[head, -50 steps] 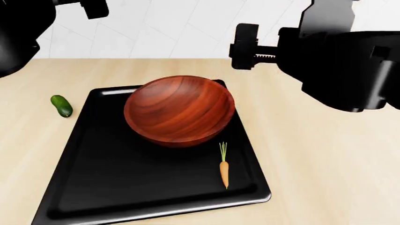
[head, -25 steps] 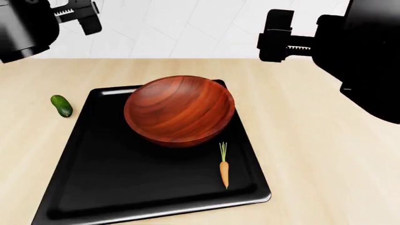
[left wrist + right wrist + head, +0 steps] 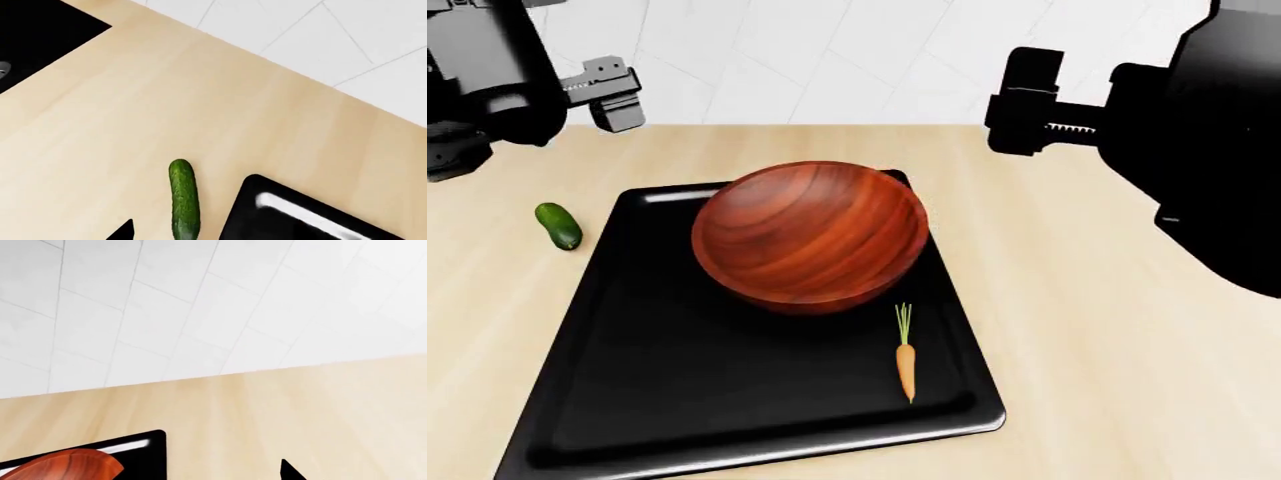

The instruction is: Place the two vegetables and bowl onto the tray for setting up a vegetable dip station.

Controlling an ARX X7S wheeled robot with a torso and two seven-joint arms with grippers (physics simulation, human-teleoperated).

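Observation:
The reddish-brown wooden bowl [image 3: 810, 235] sits on the black tray [image 3: 627, 400], towards its far side. The thin orange carrot [image 3: 905, 368] lies on the tray near its right rim. The dark-green cucumber [image 3: 558, 225] lies on the wooden counter just left of the tray; it also shows in the left wrist view [image 3: 183, 200], beside the tray's corner [image 3: 293, 217]. My left gripper [image 3: 607, 95] hangs open and empty above and behind the cucumber, both fingertips [image 3: 124, 232] showing. My right gripper [image 3: 1024, 100] is open and empty, raised behind the tray's far right, above bare counter.
A black sink [image 3: 40, 35] is set into the counter beyond the cucumber. A white tiled wall [image 3: 827, 60] runs along the counter's back edge. The bowl's rim [image 3: 67, 465] and the tray's corner show in the right wrist view.
My left arm has come down and forward into view, towards the cucumber. My right gripper has shifted to the right. The bowl, carrot and cucumber have not moved.

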